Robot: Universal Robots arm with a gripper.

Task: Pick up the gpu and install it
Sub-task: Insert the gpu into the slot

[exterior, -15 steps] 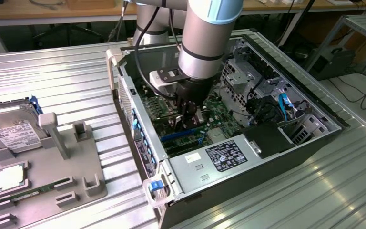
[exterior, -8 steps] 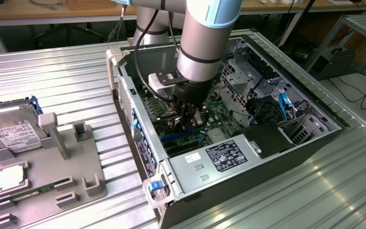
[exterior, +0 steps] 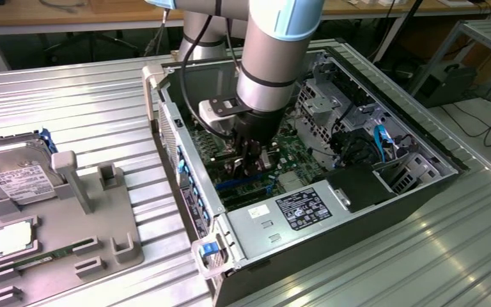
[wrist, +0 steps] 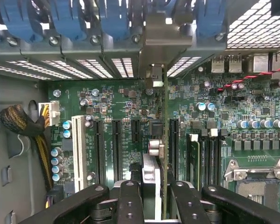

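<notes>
The gpu (wrist: pixel 164 140) shows edge-on in the wrist view as a thin dark card. It stands upright over the green motherboard (wrist: pixel 112 98), between the black expansion slots. Its silver end bracket (wrist: pixel 165 37) lies against the slotted rear wall of the case. My gripper (wrist: pixel 154 196) is shut on the card, one black finger (wrist: pixel 130 200) on each side. In the exterior view my gripper (exterior: pixel 250 160) reaches down inside the open computer case (exterior: pixel 450 160), low over the motherboard (exterior: pixel 296 153).
Blue slot latches (wrist: pixel 65 18) line the rear wall. A cable bundle (wrist: pixel 23 123) and the CPU socket (wrist: pixel 256 182) flank the slots. The power supply (exterior: pixel 288 214) fills the case's near end. At the exterior view's left, a grey fixture (exterior: pixel 100 236) holds a hard drive (exterior: pixel 15 179).
</notes>
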